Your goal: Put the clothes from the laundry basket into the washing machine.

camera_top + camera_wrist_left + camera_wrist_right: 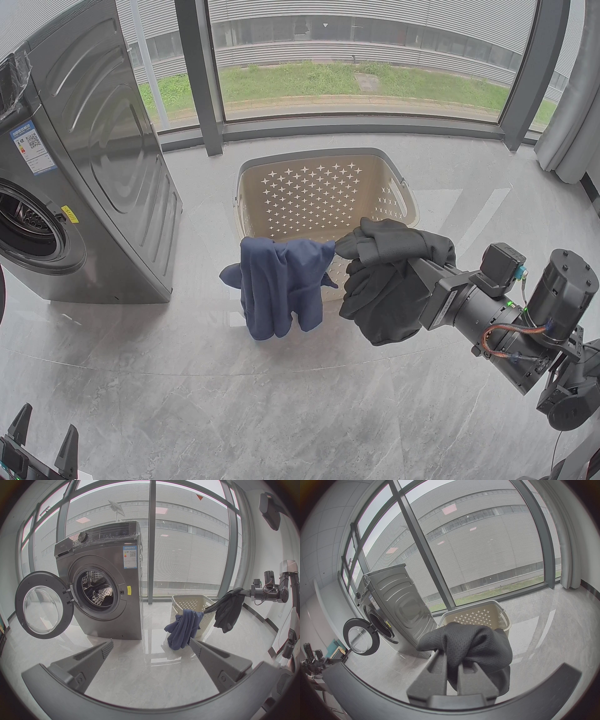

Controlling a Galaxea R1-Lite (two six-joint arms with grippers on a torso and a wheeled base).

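Grey stone floor (250, 406) runs up to a wall of tall window panes (362, 56), and all task items stand directly on it. At the robot's left front stands the washing machine (94, 156), with its round door (43, 605) swung fully open so that the drum opening (97, 589) is unobstructed for loading. Ahead of the robot sits the laundry basket (325, 187), near the machine's side panel but apart from it. The visible part of its perforated interior holds no clothes. Over the basket's near rim is draped the blue garment (278, 284), most of it hanging outside toward the floor, where an edge grasp looks feasible. Clamped tight on a fold of the black garment (387, 281) is the right gripper (454, 664). Its arm is extended roughly level above the basket's near right corner, so the cloth hangs free of the rim and clear of the floor. This height is judged sufficient for carrying without dragging. Low at the robot's left side is the left gripper (150, 642), jaws spread wide and holding nothing, facing the open drum. Assessment: the step in hand is transfer of the black garment to the drum, with the blue garment yet to be collected. Loose hanging cloth may catch on the door or the opening's edge, so insertion should go deep.
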